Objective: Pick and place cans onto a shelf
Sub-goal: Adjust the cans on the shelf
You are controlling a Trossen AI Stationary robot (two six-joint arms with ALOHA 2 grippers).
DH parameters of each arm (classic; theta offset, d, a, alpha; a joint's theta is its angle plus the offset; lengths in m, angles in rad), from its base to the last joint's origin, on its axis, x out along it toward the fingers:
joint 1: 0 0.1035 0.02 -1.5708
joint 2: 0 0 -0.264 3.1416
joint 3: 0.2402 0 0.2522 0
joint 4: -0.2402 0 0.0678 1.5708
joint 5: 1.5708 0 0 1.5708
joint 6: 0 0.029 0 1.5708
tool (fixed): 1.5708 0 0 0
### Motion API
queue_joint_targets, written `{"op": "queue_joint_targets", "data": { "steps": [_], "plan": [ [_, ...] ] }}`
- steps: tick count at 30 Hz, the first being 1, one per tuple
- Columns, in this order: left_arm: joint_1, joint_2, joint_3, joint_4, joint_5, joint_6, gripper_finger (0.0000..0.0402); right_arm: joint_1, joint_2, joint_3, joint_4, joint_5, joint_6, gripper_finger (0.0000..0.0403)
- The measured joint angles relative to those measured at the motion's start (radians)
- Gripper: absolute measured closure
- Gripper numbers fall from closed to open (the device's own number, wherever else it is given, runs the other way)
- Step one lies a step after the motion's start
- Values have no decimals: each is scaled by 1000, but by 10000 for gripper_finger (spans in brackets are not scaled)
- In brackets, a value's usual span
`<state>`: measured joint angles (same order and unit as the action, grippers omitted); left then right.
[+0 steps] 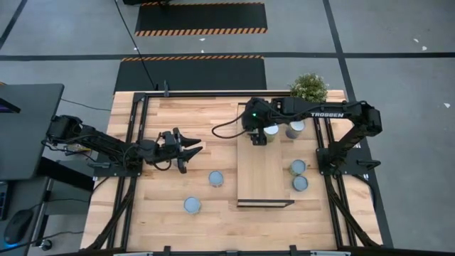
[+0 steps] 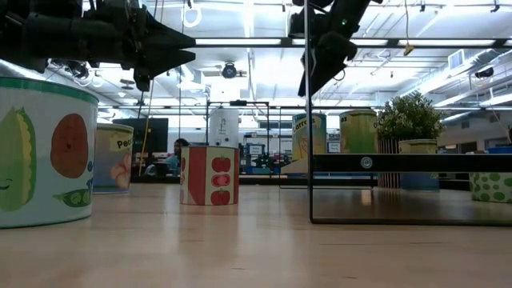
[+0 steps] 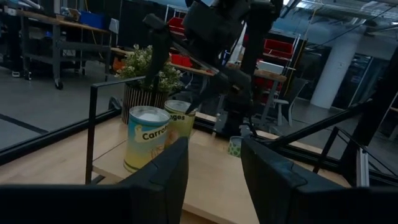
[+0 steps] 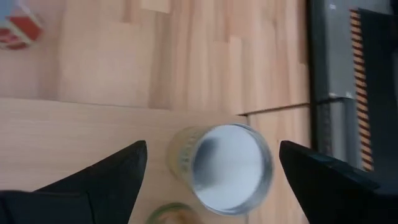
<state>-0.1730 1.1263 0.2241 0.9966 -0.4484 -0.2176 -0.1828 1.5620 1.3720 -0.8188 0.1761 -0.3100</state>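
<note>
The tabletop (image 1: pixel 185 121) is being lit evenly from overhead in the high view, and only soft, short shadows are being cast beside the cans (image 1: pixel 216 178). In the low view, long ceiling light strips (image 2: pixel 240 42) are being blown out to white, so the arms are being reduced to dark silhouettes against them, while the nearest can (image 2: pixel 44 152) is being rendered soft at the picture's edge. The left wrist view is being kept dim and bluish. In the right wrist view, the cans are being blurred, and the pale wood is being washed out slightly.
</note>
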Motion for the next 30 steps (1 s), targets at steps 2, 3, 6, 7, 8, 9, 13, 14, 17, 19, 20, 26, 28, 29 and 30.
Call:
{"op": "queue_joint_targets", "data": {
  "steps": [2,3,6,7,8,9,13,14,17,19,20,26,28,29,30],
  "plan": [
    [0,0,0,0,0,1,248,-6,0,0,4,-43,-4,29],
    [0,0,0,0,0,1,248,-8,4,0,12,-48,-5,29],
    [0,0,0,0,0,1,248,-12,9,-1,13,-40,-6,29],
    [0,0,0,0,0,1,248,-12,9,-1,14,-40,-6,29],
    [0,0,0,0,0,1,248,-12,9,-1,18,-40,-6,29],
    [0,0,0,0,0,0,248,-13,9,-1,15,-40,-5,29],
    [0,0,0,0,0,1,248,-10,9,-3,-14,-40,-8,29],
    [0,0,0,0,0,0,248,-9,8,-12,-10,-40,-8,29],
    [0,0,0,0,0,1,248,-8,8,-33,-25,-40,-14,29],
    [0,0,0,0,0,1,248,-8,8,-34,-35,-40,-17,29],
    [0,0,0,0,0,1,248,-8,8,-34,-37,-40,-22,29],
    [0,0,0,0,0,1,248,-19,8,-35,-34,-40,-34,29],
    [0,0,0,0,0,1,248,-24,8,-35,-34,-40,-34,29],
    [0,0,0,0,0,1,248,-24,8,-35,-34,-40,-34,29],
    [0,0,0,0,0,1,248,-24,8,-35,-34,-40,-34,29]
  ]
}}
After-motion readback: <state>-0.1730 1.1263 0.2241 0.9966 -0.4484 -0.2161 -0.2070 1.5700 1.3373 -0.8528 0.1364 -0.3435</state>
